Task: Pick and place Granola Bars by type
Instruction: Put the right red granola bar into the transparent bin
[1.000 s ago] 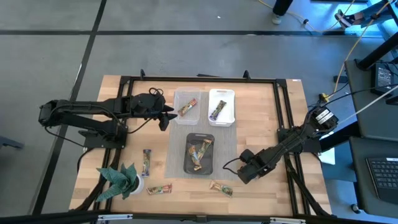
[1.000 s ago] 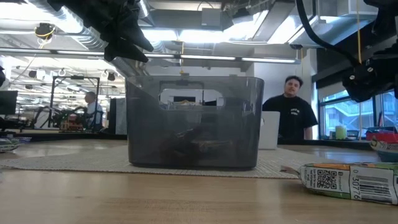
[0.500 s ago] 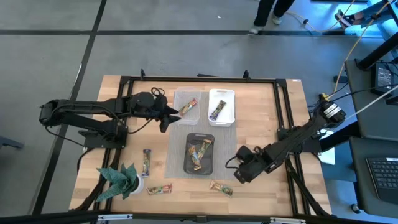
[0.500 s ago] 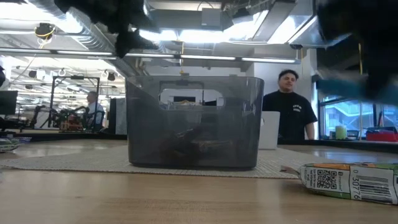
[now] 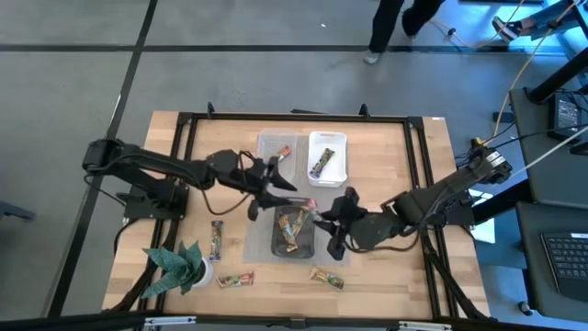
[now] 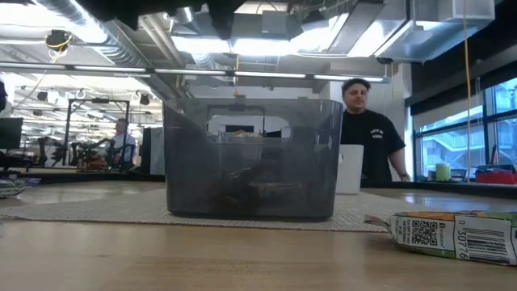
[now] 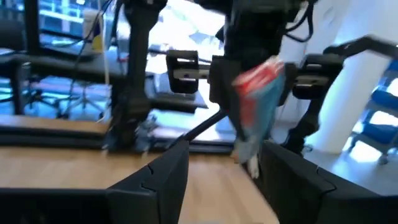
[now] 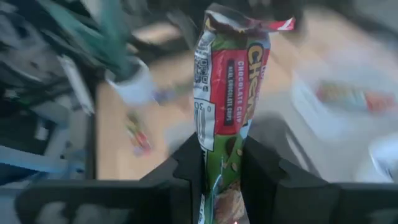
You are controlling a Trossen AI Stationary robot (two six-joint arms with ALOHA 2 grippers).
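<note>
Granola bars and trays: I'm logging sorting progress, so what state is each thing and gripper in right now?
Right gripper: shut on a red-green granola bar, held upright.
Left gripper: open, empty, facing the right gripper.
Dark bin: holds several bars.
Clear tray: holds one bar.
White tray: holds one bar.
Loose bars: three lying on the table.

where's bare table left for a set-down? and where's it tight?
Bare wood: right of the white tray up to the frame rail, and the left strip between the left arm's base and the loose bar. Tight: over the dark bin, where the left gripper and the right gripper, shut on a granola bar, crowd together.
</note>
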